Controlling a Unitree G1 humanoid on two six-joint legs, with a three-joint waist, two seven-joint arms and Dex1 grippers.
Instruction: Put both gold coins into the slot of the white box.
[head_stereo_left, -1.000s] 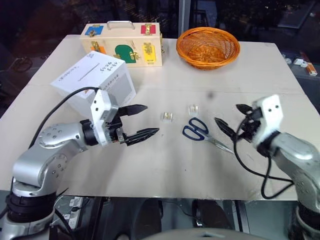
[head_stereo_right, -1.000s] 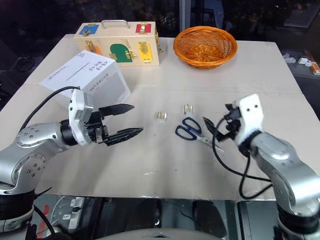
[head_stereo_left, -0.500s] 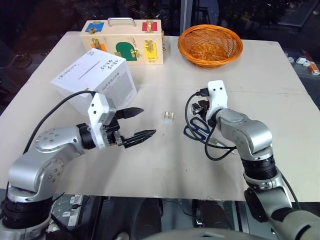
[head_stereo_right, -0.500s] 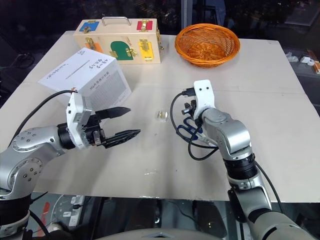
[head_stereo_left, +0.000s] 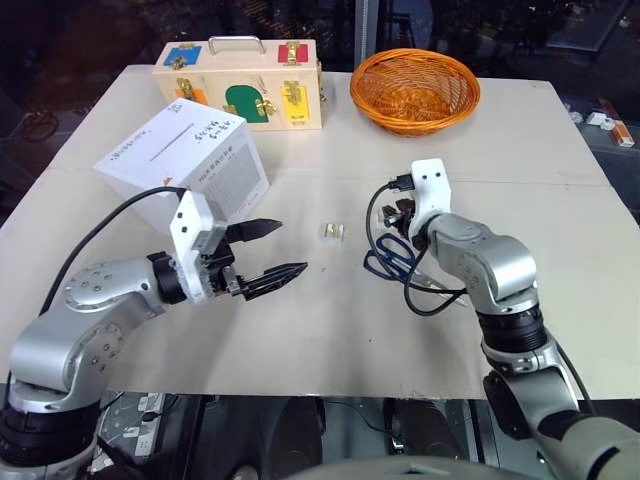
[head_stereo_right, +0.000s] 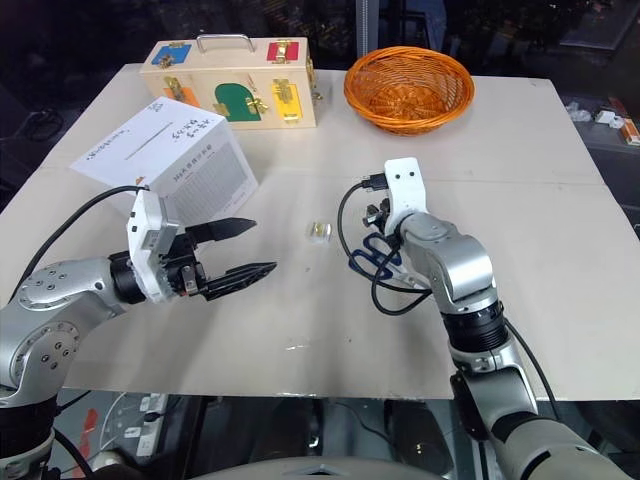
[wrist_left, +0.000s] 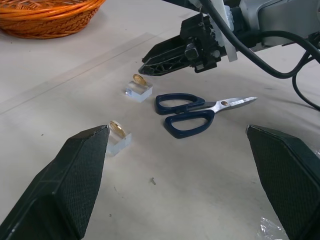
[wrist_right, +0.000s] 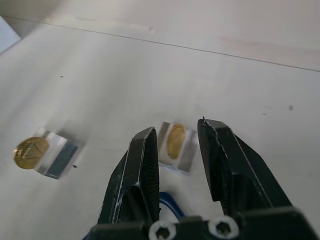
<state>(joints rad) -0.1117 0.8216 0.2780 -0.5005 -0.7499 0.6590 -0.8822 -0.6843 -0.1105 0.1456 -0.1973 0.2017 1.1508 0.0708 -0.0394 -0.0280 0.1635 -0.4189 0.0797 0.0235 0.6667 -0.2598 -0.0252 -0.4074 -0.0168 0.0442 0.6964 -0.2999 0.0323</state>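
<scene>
Gold round coin (wrist_right: 176, 140) in clear block, between black ridged pincer (wrist_right: 176, 138) fingers.

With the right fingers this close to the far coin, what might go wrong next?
1. The right gripper straddles the coin in its clear holder; closing may catch the holder too, or tip it.
2. The scissors lie just beside that holder, so the fingers may bump them.
3. The other coin stands nearby in its own holder; a sideways nudge may topple it.
</scene>
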